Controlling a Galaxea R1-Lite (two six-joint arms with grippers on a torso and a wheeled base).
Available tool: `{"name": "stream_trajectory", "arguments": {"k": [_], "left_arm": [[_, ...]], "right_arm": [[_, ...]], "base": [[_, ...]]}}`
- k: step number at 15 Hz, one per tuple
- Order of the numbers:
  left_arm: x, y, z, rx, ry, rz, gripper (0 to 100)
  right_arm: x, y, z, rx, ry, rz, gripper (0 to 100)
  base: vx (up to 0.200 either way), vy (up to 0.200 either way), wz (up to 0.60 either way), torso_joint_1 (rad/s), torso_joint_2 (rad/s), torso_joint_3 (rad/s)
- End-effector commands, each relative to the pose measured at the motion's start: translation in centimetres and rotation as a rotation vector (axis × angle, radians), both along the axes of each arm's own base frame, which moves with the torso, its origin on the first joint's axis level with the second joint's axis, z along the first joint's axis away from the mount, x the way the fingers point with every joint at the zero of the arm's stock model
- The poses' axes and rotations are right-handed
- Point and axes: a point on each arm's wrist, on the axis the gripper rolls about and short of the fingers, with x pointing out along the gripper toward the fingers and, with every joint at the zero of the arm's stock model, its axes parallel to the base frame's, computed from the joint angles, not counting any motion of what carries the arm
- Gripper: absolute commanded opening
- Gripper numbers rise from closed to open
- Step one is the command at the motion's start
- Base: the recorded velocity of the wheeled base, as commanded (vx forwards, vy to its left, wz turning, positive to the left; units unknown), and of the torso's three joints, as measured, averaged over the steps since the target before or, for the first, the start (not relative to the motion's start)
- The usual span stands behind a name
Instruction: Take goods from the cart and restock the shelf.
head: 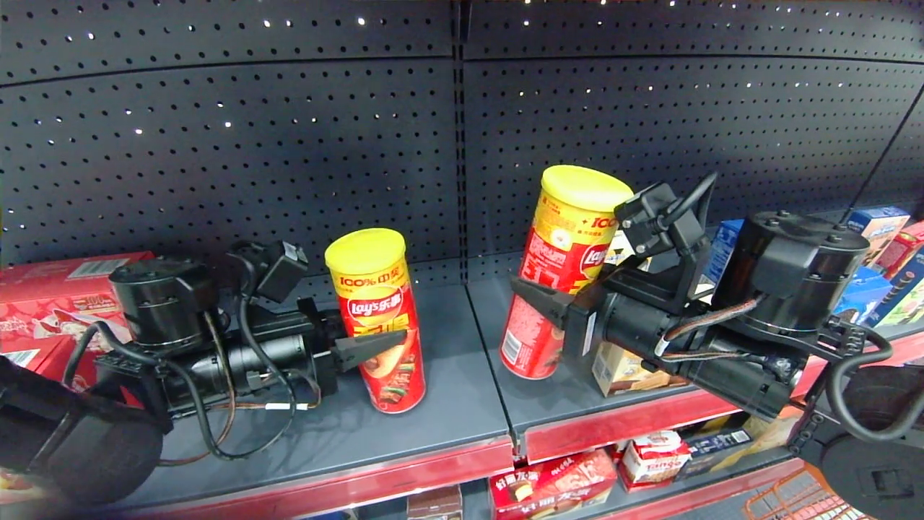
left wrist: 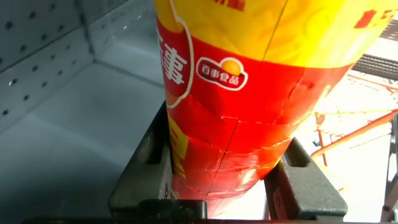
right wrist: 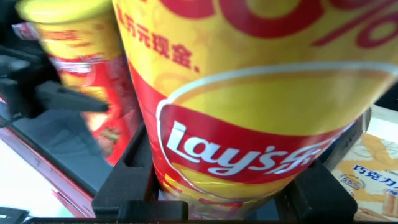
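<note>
On grey shelf board (head: 440, 415), ahead of dark pegboard (head: 289, 144): two chip cans, yellow lids, red-and-yellow bodies, well apart, one in each bay either side of the board seam.

Left can (head: 379, 318): nearly upright with a slight lean, base down on the board. Clamped low on the body by left gripper (head: 390, 339), reaching in level from the left. Seen from the left wrist: left can (left wrist: 242, 124) seated between both black fingers (left wrist: 146, 168), pads pressed to its sides, grey board beneath.

Right can (head: 567, 267): clearly tilted, lid leaning right and toward the pegboard, lower rim at the front part of the board. Cannot tell whether that rim touches the board. Clasped at mid-body by right gripper (head: 548, 292), coming in from the right. Seen from the right wrist: right can (right wrist: 249, 124) wedged between the fingers (right wrist: 127, 174), both closed against it; left can (right wrist: 74, 50) farther off beyond it.

Beige box (head: 617, 368) standing just right of the right can, partly behind the right arm. Blue boxes (head: 877, 224) farther right along the same shelf. Red cartons (head: 50, 296) stacked at the far left end, behind the left arm. Mixed packets on lower shelf (head: 556, 484) below the red edge strip. Orange wire basket (head: 794, 498) at the bottom right corner.
</note>
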Motion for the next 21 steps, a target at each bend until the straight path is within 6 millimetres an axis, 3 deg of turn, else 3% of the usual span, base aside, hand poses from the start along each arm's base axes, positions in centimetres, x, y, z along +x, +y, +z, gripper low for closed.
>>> {"name": "stream_trajectory", "arguments": {"k": [1, 8, 21], "left_arm": [[-1.1, -0.4, 0.6, -0.006, -0.027, -0.023, 0], [-2.4, -1.3, -0.2, 0.006, -0.004, -0.017, 0], [-3.0, -0.6, -1.4, 0.022, 0.042, 0.002, 0]], "right_arm": [[-0.1, 0.0, 0.0, 0.001, -0.002, 0.001, 0], [-0.3, -0.3, 0.0, -0.002, 0.002, -0.001, 0], [-0.4, -0.3, -0.1, -0.002, 0.002, -0.001, 0]], "base": [[0.000, 0.000, 0.00, 0.000, 0.00, 0.000], [0.000, 0.000, 0.00, 0.000, 0.00, 0.000], [0.000, 0.000, 0.00, 0.000, 0.00, 0.000]]}}
